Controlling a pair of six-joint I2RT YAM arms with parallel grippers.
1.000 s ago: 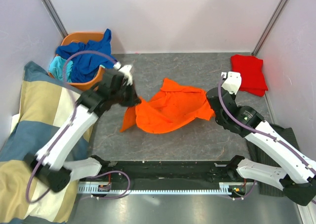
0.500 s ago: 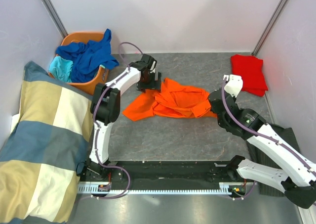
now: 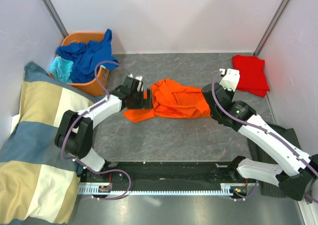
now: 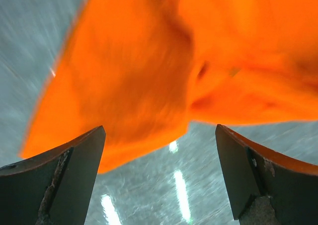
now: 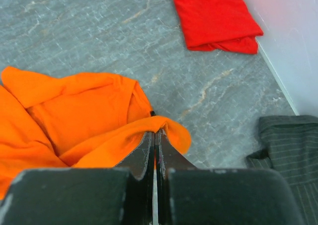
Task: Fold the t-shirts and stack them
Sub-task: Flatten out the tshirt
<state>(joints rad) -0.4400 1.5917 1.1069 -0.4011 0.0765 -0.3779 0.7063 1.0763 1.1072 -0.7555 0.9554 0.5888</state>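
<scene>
A crumpled orange t-shirt (image 3: 176, 101) lies on the grey table (image 3: 164, 135). My left gripper (image 3: 148, 100) hovers at its left edge, open and empty; the left wrist view shows blurred orange cloth (image 4: 149, 61) beyond the spread fingers (image 4: 74, 170) of that gripper (image 4: 160, 130). My right gripper (image 3: 207, 107) is shut on a fold at the shirt's right edge (image 5: 169, 128), seen pinched in the right gripper (image 5: 155, 131). A folded red t-shirt (image 3: 251, 73) lies at the far right corner (image 5: 213, 16). Blue (image 3: 89, 53) and turquoise (image 3: 58, 66) t-shirts fill the basket.
An orange basket (image 3: 77, 37) stands at the far left. A big checked blanket (image 3: 39, 135) covers the left side. Dark pinstriped cloth (image 3: 287, 133) lies by the right wall (image 5: 288, 140).
My left gripper opened and let go of the orange shirt's left part, which dropped flat; the arm came down to the shirt's left edge. My right gripper kept its hold.
</scene>
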